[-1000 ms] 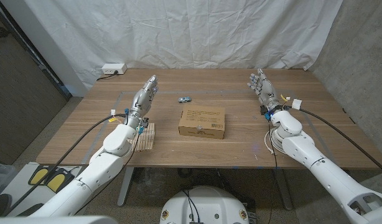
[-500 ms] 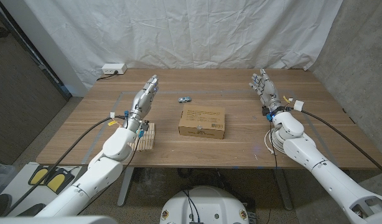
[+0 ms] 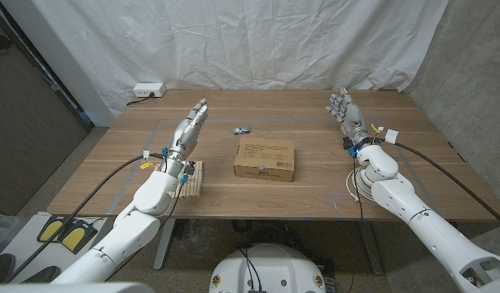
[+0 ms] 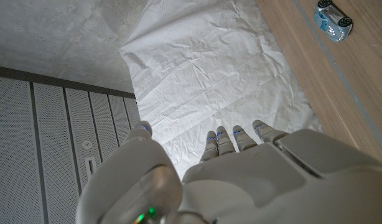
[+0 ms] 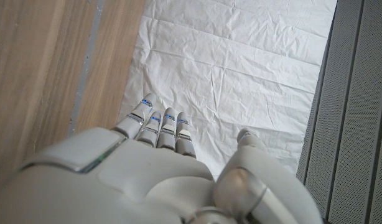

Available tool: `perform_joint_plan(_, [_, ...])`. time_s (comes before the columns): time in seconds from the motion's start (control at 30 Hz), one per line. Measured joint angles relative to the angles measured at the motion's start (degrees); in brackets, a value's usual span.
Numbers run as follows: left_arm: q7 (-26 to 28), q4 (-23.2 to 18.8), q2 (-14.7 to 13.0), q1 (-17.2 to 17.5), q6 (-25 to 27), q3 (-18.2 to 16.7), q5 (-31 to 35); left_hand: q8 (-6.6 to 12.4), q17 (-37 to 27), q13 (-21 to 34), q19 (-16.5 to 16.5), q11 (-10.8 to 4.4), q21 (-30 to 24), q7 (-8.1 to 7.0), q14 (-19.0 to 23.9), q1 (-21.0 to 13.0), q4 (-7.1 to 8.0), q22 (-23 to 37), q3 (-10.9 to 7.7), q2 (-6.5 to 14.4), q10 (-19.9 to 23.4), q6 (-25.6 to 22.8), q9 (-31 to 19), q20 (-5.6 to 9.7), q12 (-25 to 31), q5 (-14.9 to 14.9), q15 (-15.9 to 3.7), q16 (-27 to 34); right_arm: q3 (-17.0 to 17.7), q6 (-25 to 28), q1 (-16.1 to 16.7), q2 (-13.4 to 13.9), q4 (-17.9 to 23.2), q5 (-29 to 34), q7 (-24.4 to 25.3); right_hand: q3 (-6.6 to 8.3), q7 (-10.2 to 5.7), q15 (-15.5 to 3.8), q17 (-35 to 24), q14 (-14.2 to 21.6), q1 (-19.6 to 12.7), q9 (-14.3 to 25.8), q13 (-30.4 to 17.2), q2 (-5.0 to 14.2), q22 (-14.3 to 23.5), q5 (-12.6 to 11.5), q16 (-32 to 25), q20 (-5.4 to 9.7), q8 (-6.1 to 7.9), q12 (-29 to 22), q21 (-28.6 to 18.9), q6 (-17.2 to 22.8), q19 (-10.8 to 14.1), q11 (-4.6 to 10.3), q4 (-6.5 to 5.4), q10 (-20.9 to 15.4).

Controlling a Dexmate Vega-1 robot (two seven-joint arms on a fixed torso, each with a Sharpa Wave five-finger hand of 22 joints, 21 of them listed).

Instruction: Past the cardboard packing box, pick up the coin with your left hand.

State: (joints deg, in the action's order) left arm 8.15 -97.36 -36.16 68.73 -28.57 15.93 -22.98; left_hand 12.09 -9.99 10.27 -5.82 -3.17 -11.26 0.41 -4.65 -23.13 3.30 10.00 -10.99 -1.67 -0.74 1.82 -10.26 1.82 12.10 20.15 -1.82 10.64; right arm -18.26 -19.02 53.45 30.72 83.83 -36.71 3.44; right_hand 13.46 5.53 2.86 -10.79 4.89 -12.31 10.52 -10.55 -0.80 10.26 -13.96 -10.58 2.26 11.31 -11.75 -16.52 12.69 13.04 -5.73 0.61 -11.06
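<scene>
Two hands stood raised over the bench (image 3: 111,175) in my head view. My left hand (image 3: 189,128) was released, fingers straight, left of the cardboard packing box (image 3: 265,159). My right hand (image 3: 346,112) was released near the far right edge. Past the box lay a small silvery-blue object (image 3: 242,129); I couldn't tell whether it was the coin.

My left wrist view showed that object (image 4: 333,20) beyond the outstretched fingers (image 4: 226,140).

My right wrist view showed extended fingers (image 5: 161,126).

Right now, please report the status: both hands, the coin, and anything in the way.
Left hand open, fingers apart, holding nothing. Right hand open too. Small item beyond the brown cardboard packing box untouched at; too small to confirm as coin. Path from left hand looks unobstructed.
</scene>
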Motion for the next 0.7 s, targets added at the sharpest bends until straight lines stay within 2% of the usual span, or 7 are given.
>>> perform_joint_plan(0.13, [0.6, -0.6, -0.2, 0.6, -0.1, -0.1, 1.6, 0.00, 0.0, 0.0, 0.3, 0.09, 0.0, 0.00, 0.2, -0.4, -0.48, 0.0, 0.00, 0.3, 0.1, 0.0, 0.0, 0.29, 0.0, 0.0, -0.24, 0.0, 0.0, 0.1, 0.0, 0.0, 0.0, 0.1, 0.0, 0.00, 0.00, 0.00, 0.0, 0.0, 0.0, 0.0, 0.0, 0.00, 0.0, 0.0, 0.0, 0.00, 0.00, 0.0, 0.0, 0.0, 0.0, 0.00, 0.00, 0.0])
perform_joint_plan(0.7, [2.1, -2.1, -0.7, 2.4, -1.2, -0.7, 5.3, -0.01, 0.0, 0.0, 0.5, 0.09, 0.0, 0.00, 0.5, -1.1, -0.51, 0.0, 0.03, 0.4, 0.1, -0.6, 0.0, 0.11, 0.0, 0.0, -0.15, 0.0, -0.4, 0.1, -0.6, -0.4, -0.4, 0.1, -0.4, 0.00, -0.01, -0.31, 0.0, 0.3, 0.0, 0.0, 0.2, 0.00, 0.0, 0.0, -0.2, 0.11, 0.00, 0.0, 0.2, 0.0, 0.5, 0.31, 0.00, -0.3])
